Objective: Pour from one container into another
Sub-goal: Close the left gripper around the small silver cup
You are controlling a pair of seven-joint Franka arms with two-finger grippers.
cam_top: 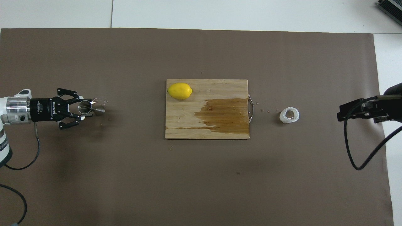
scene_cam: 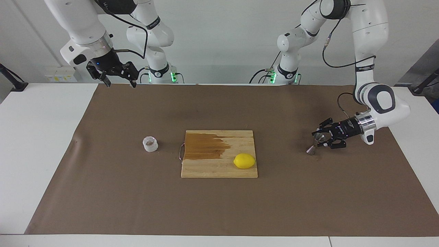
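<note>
The small translucent-white cup (scene_cam: 150,144) (cam_top: 289,115) stands on the brown mat beside the cutting board, toward the right arm's end. The steel hourglass jigger (scene_cam: 312,148) (cam_top: 99,110) is tilted, low over the mat toward the left arm's end. My left gripper (scene_cam: 320,139) (cam_top: 88,108) is shut on the jigger's upper cone; the lower cone is at the mat. My right gripper (scene_cam: 119,83) (cam_top: 342,113) is open and empty, raised over the mat's edge at the right arm's end, waiting.
A wooden cutting board (scene_cam: 219,168) (cam_top: 188,125) with a dark wet stain lies mid-table, with a lemon (scene_cam: 244,161) (cam_top: 180,91) on it. Small droplets (cam_top: 100,100) lie on the mat by the jigger, and more between board and cup.
</note>
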